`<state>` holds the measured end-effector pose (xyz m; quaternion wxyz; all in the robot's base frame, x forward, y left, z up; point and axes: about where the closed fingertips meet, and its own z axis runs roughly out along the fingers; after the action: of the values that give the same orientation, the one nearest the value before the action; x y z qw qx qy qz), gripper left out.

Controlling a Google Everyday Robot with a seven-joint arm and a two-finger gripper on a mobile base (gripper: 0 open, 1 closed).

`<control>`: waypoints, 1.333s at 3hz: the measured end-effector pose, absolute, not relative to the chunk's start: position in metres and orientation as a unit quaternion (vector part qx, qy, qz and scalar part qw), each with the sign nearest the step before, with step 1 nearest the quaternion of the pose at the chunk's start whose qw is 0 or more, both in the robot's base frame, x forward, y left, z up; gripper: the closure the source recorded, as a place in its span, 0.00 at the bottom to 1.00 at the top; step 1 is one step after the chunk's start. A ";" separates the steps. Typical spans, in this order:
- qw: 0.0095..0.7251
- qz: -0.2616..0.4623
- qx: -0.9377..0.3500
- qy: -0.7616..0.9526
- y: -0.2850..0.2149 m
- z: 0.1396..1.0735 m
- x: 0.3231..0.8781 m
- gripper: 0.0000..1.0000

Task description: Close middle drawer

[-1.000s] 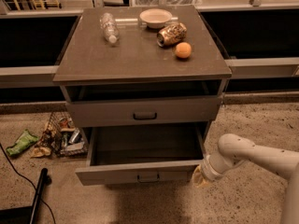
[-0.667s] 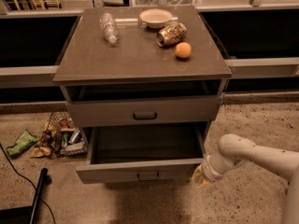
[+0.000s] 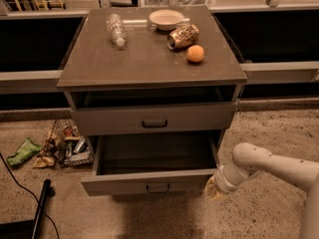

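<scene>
The middle drawer (image 3: 149, 182) is pulled far out of the grey cabinet. Its inside is dark and looks empty, and its flat front has a small dark handle (image 3: 158, 187). The uppermost drawer front (image 3: 153, 118) sits above it, slightly out, with a dark gap under the cabinet top. The lowest drawer is hidden beneath the open one. My gripper (image 3: 214, 188) is at the end of the white arm (image 3: 269, 164), which comes in from the right. It is at the right front corner of the middle drawer, at the height of its front.
On the cabinet top (image 3: 149, 63) lie a clear plastic bottle (image 3: 116, 29), a white bowl (image 3: 166, 19), a tipped can (image 3: 182, 36) and an orange (image 3: 195, 53). Litter and a wire basket (image 3: 62, 146) sit on the floor to the left, with a black cable (image 3: 30, 198) nearby.
The middle drawer's front has not moved. The gripper stays at its right front corner.
</scene>
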<state>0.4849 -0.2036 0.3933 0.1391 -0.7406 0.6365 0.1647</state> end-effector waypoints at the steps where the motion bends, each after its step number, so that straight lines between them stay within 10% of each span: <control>1: 0.139 0.165 -0.741 0.636 -0.204 0.393 0.485 0.12; 3: 0.142 0.165 -0.744 0.632 -0.202 0.392 0.489 0.00; 4: 0.155 0.141 -0.750 0.627 -0.202 0.389 0.517 0.16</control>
<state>0.5166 -0.2017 0.3887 0.1545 -0.7503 0.6270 0.1413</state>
